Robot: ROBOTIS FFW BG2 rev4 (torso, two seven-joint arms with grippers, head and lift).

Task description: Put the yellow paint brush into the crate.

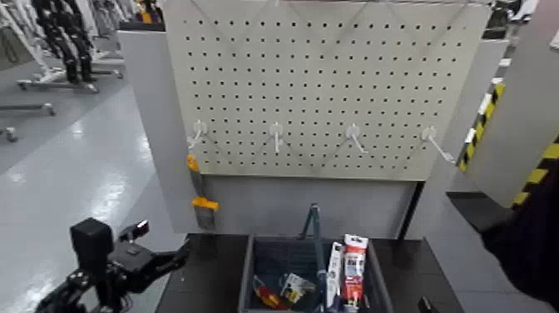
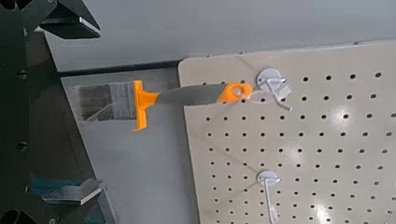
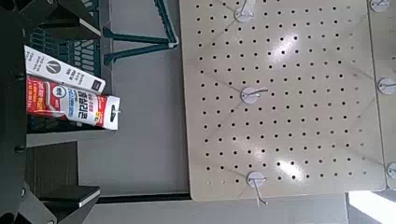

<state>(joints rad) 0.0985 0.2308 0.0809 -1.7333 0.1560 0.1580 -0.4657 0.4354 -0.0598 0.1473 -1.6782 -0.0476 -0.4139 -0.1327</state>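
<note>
The yellow paint brush (image 1: 202, 198) hangs from the leftmost hook of the pegboard, bristles down. In the left wrist view the brush (image 2: 163, 96) shows its grey handle with an orange end, yellow band and greyish bristles. My left gripper (image 1: 170, 256) is open and empty, low at the left, apart from the brush and left of the crate; in its wrist view (image 2: 93, 107) the jaws stand wide. The dark blue-grey crate (image 1: 247, 275) stands below the board on a dark table. My right gripper (image 3: 79, 105) is open and empty, facing the crate (image 3: 56, 37).
The white pegboard (image 1: 333, 83) carries three more bare hooks (image 1: 277, 133). A red-and-white tube (image 1: 354, 265) and other small items lie in the crate beside its tall handle (image 1: 313, 223). A post with yellow-black striping (image 1: 532, 179) stands at the right.
</note>
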